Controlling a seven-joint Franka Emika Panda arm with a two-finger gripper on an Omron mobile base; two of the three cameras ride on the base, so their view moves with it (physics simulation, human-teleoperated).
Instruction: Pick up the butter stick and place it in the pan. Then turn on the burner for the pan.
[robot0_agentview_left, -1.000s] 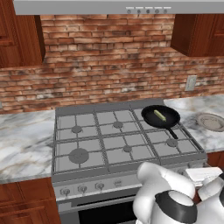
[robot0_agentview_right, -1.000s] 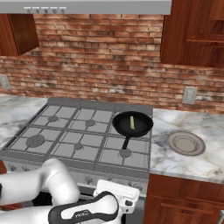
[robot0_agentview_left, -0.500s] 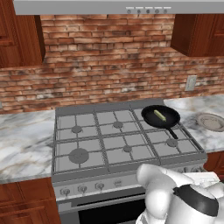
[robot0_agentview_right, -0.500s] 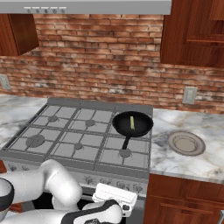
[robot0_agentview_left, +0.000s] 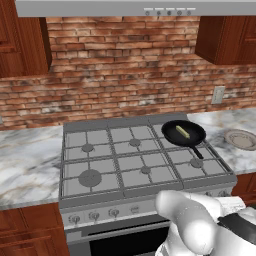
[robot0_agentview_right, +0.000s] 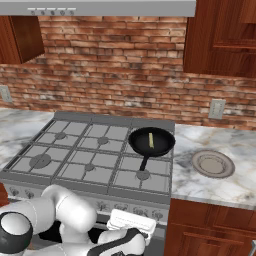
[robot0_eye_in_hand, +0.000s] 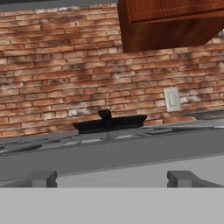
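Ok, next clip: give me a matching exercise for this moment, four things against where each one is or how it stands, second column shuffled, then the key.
Things
1. butter stick
2. pan
3. grey plate
4. gripper

Places or states
A. on the marble counter, right of the stove
B. lying inside the pan
C. open, low in front of the stove, holding nothing
D. on the stove's back right burner, handle pointing to the front

Pairs: 1-B, 2-D, 3-A, 4-C
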